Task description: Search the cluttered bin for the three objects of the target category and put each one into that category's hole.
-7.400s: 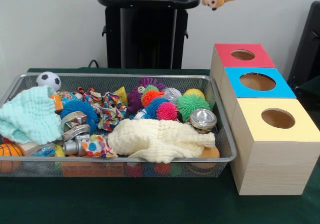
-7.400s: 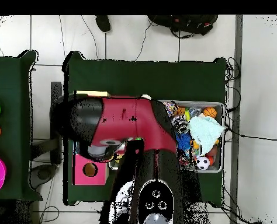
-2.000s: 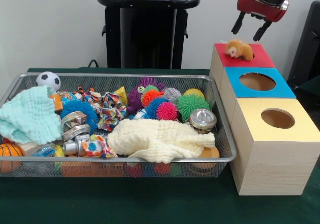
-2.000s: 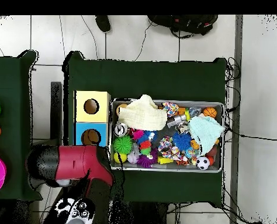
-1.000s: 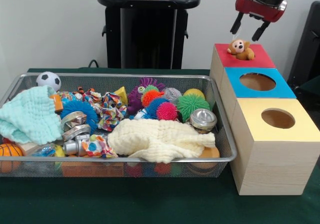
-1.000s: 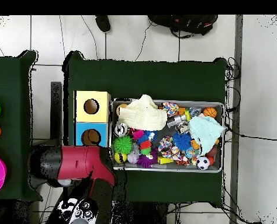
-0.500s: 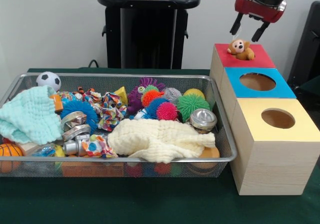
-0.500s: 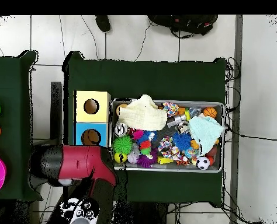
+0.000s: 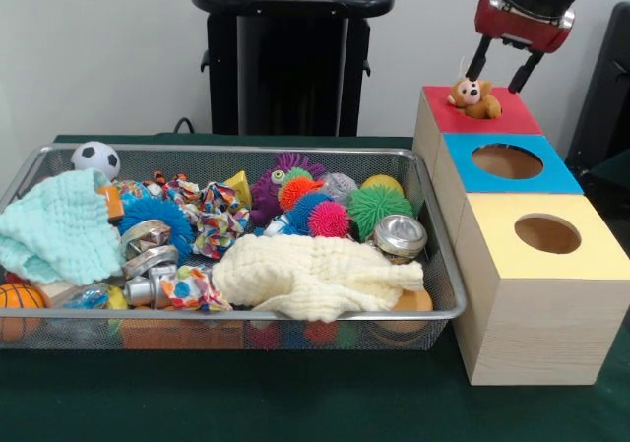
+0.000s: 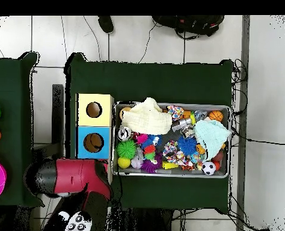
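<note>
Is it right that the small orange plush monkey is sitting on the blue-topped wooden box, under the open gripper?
Not quite. In the front view the small orange plush monkey sits on the red-topped wooden box, not the blue-topped one. The open gripper does hang just above it.

Robot test lab.
A green-draped table [image 10: 151,78] stands on a tiled floor [image 10: 49,45] with loose cables [image 10: 169,42] trailing past its far edge, and a plain grey wall [image 9: 98,48] rises behind.

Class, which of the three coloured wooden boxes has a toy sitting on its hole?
The red-topped wooden box, farthest back: a small orange plush monkey sits on it; blue-topped and yellow-topped holes show open.
</note>
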Motion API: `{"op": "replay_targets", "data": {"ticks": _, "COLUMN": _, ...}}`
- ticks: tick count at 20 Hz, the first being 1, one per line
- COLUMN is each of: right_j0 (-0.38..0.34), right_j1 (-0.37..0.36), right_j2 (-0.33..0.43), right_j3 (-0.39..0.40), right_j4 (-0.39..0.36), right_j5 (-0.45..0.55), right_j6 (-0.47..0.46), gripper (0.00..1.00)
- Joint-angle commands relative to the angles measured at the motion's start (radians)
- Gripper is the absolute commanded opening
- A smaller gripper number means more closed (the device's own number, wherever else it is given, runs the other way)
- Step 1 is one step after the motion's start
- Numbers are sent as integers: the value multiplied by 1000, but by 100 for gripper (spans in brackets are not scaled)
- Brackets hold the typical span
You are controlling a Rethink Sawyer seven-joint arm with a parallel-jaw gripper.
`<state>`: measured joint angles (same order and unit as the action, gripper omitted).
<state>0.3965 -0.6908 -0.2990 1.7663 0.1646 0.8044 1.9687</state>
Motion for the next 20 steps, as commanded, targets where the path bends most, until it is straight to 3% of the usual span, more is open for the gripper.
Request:
{"op": "replay_targets", "data": {"ticks": 1, "right_j0": 11, "right_j1": 51, "right_j2": 27, "right_j3": 134, "right_j4": 50, "right_j5": -132, "right_j6": 296, "gripper": 100}}
{"op": "replay_targets", "data": {"ticks": 8, "right_j0": -73, "right_j1": 49, "right_j2": 93, "right_j3": 271, "right_j4": 87, "right_j5": -323, "right_j6": 194, "gripper": 100}}
{"op": "replay_targets", "data": {"ticks": 20, "right_j0": -146, "right_j1": 1, "right_j2": 124, "right_j3": 348, "right_j4": 107, "right_j5": -368, "right_j6": 145, "gripper": 100}}
